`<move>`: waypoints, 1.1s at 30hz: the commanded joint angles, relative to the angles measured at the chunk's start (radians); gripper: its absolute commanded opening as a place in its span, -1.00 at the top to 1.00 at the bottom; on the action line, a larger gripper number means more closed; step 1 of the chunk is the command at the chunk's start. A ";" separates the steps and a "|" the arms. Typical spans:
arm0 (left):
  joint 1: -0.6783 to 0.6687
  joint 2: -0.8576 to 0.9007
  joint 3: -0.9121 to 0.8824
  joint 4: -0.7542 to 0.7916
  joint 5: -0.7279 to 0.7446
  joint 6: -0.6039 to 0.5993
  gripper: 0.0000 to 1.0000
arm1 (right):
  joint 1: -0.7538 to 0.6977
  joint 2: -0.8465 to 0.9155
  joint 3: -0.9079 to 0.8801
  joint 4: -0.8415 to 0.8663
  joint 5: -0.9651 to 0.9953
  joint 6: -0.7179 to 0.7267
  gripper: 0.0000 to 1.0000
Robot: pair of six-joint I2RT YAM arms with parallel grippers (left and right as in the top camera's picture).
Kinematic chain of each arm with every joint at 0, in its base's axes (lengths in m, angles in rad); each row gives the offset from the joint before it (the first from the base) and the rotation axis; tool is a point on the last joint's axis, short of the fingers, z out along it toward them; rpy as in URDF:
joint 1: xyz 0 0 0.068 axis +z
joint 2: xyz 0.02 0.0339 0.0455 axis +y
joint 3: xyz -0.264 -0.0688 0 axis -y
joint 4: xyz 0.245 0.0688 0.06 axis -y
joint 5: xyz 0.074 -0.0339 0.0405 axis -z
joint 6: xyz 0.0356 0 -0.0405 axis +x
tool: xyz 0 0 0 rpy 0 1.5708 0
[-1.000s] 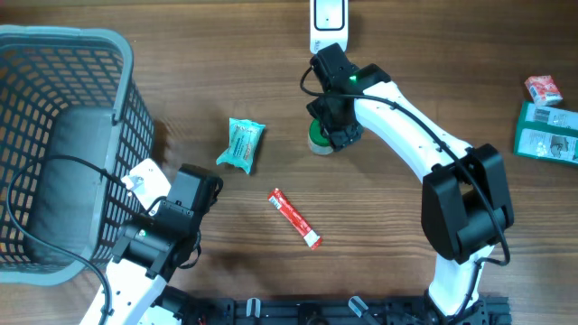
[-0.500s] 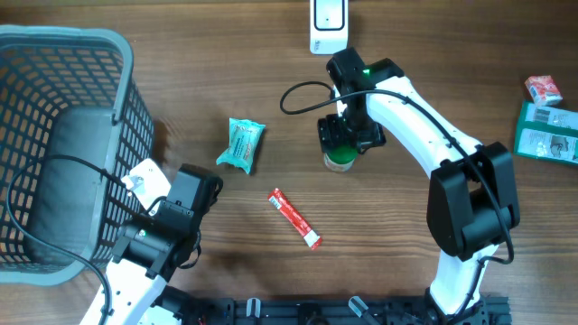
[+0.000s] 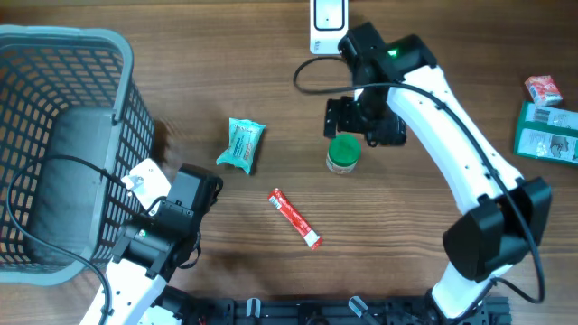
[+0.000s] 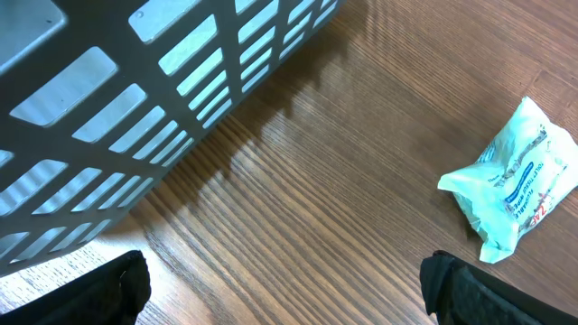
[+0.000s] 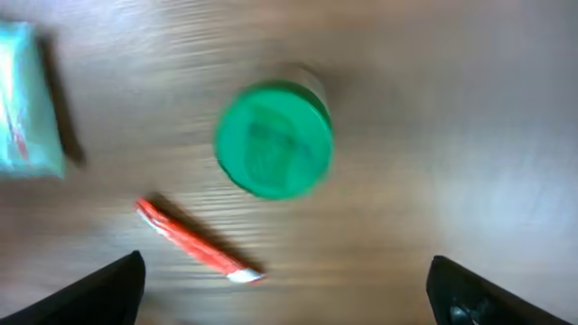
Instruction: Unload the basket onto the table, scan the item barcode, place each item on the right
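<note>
A small jar with a green lid (image 3: pixel 342 153) stands alone on the wooden table, below the white scanner (image 3: pixel 326 23) at the far edge. My right gripper (image 3: pixel 362 123) hovers just above and behind the jar, open, holding nothing. From the right wrist view the green lid (image 5: pixel 274 140) lies ahead of the open right gripper (image 5: pixel 289 293), and the picture is blurred. My left gripper (image 3: pixel 200 185) rests open near the basket; its wrist view shows the left gripper (image 4: pixel 289 289) with only bare wood between the fingers.
A grey mesh basket (image 3: pixel 54 144) fills the left side, close to the left arm. A teal packet (image 3: pixel 242 143) and a red stick pack (image 3: pixel 294 218) lie mid-table. A red-white packet (image 3: pixel 543 88) and a green box (image 3: pixel 547 132) sit at the right edge.
The right gripper carried the jar from well in front of the scanner toward the right and front, opened, let it go and lifted away. The left arm has not moved.
</note>
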 commanded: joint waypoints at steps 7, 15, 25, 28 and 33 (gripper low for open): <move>0.004 -0.006 -0.003 0.000 -0.003 0.008 -1.00 | 0.005 0.013 -0.154 0.237 -0.005 1.035 -0.99; 0.004 -0.006 -0.003 0.000 -0.003 0.008 -1.00 | 0.005 0.089 -0.275 0.368 -0.127 1.043 -0.99; 0.004 -0.006 -0.003 0.000 -0.003 0.008 -1.00 | 0.004 0.151 -0.284 0.454 -0.050 1.032 -0.81; 0.004 -0.006 -0.003 0.000 -0.003 0.008 -1.00 | 0.004 0.151 -0.284 0.454 -0.048 0.882 -0.53; 0.004 -0.006 -0.003 0.000 -0.003 0.008 -1.00 | 0.004 0.151 -0.282 0.454 -0.058 0.487 -0.40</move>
